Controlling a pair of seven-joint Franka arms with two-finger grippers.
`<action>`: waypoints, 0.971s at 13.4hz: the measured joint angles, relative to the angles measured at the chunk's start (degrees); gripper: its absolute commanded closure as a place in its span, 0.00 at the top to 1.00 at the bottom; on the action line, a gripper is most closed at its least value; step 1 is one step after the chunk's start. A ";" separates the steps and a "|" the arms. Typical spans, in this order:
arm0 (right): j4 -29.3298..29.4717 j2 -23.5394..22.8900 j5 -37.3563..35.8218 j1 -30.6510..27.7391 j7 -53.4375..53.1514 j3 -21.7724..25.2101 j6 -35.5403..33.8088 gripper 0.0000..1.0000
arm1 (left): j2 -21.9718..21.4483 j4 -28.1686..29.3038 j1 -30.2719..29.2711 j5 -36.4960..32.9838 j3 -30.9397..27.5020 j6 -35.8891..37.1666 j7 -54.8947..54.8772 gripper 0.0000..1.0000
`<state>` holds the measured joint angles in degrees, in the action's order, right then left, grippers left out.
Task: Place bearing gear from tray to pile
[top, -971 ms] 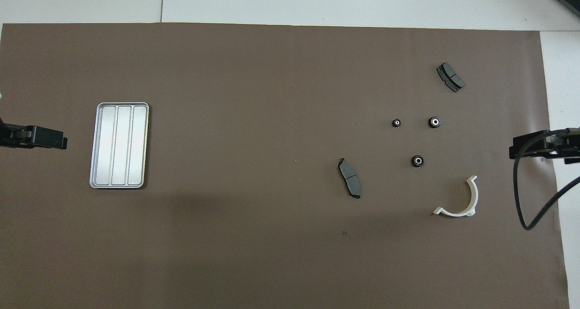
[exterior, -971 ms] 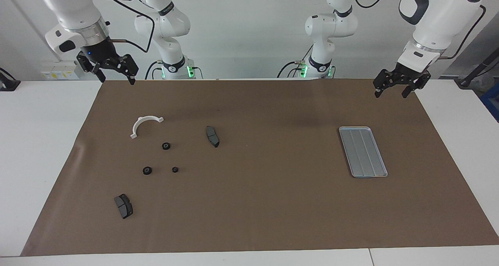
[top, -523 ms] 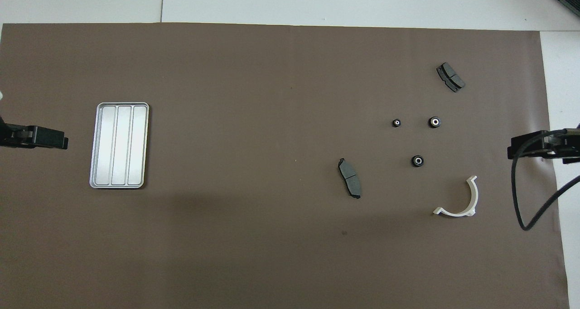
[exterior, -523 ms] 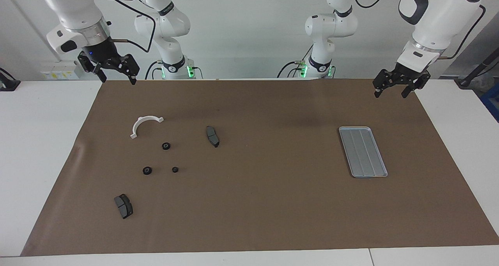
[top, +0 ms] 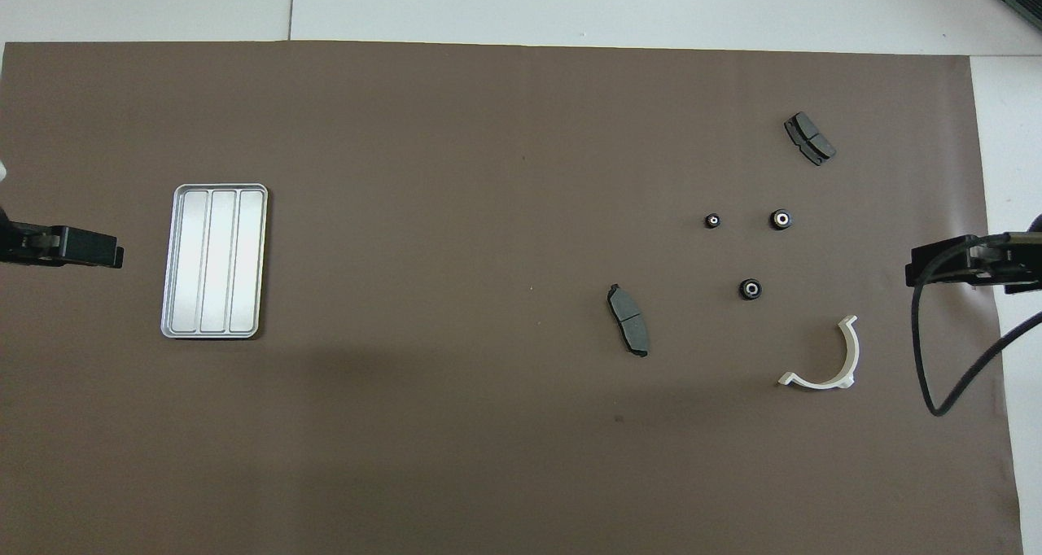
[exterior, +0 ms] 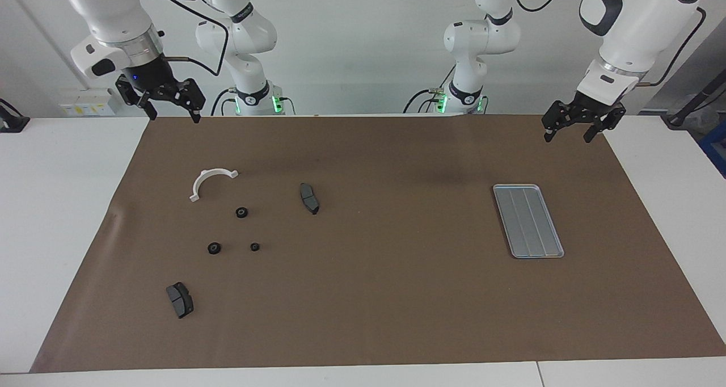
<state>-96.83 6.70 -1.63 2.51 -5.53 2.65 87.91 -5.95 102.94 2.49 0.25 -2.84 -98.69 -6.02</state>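
The silver ridged tray lies toward the left arm's end of the mat and holds nothing; it also shows in the overhead view. The pile lies toward the right arm's end: three black gears, a white bracket and two brake pads. My left gripper hangs open and empty over the mat's corner, beside the tray. My right gripper hangs open and empty over the mat's edge, above the bracket's end of the pile.
A brown mat covers the white table. In the overhead view the gears, the bracket and the pads lie well apart. A black cable loops down from the right gripper.
The right gripper has shifted slightly toward the mat's middle. The left gripper and all parts have stayed in place.
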 measured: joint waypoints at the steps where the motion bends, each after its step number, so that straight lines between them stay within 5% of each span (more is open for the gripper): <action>1: 0.00 0.00 0.00 0.10 0.00 0.05 0.00 1.00 | 0.00 0.00 0.00 0.00 0.00 0.00 0.00 1.00; 13: 0.70 0.00 -0.04 0.41 0.00 -0.03 0.00 1.00 | 0.00 -0.04 -0.17 -0.02 -0.24 -0.01 0.00 1.00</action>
<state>-96.14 6.70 -1.67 2.92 -5.53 2.61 87.91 -5.95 102.90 2.32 0.23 -3.08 -98.69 -6.02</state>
